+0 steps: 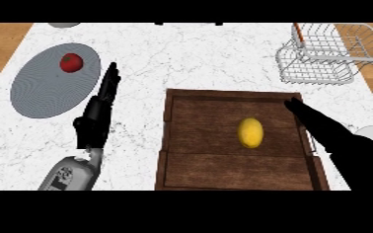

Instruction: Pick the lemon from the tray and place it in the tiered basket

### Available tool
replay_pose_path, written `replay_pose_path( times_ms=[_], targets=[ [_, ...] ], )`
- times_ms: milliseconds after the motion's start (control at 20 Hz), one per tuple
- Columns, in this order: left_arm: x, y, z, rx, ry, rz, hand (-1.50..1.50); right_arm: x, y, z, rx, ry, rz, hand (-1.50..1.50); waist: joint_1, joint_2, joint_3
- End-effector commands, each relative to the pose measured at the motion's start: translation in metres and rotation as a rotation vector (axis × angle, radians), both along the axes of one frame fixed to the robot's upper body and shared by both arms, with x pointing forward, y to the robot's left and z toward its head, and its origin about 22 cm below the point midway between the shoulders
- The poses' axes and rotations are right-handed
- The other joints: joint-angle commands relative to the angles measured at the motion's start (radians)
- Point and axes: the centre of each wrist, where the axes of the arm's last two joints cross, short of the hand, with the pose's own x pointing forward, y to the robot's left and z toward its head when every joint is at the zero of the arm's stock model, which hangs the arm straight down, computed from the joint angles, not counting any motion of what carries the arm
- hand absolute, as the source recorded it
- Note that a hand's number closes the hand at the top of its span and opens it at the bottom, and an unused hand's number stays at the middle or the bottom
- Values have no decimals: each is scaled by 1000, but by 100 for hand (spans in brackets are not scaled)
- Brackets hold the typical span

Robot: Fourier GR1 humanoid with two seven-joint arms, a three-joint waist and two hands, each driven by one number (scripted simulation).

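A yellow lemon [250, 132] lies upright near the middle of the dark wooden tray [197, 168]. My right hand [328, 131] reaches in over the tray's right rim with straight fingers, its fingertips a little right of and above the lemon, not touching it. The white wire tiered basket [320, 54] stands at the far right of the marble counter. My left hand [98, 111] rests open on the counter to the left of the tray, fingers pointing away.
A grey round plate [44, 86] at the left holds a small red tomato [70, 62]. Bare marble lies between tray and basket. Wooden surfaces show at both upper corners.
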Motion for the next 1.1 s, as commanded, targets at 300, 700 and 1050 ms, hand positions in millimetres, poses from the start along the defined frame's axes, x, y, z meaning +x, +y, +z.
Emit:
replay_pose_path(
  times_ms=[300,700,1050],
  targets=[
    [-2,13,11,21,-10,1,0,0,17,-11,-191,70,-100,-150,-1,-2,0],
    [-4,12,1,-4,-2,1,0,17,29,-16,-266,10,-15,-150,-2,0,1],
    [-3,0,-5,-4,1,9,0,29,13,-51,-339,19,-77,-150,-11,1,2]
  ],
)
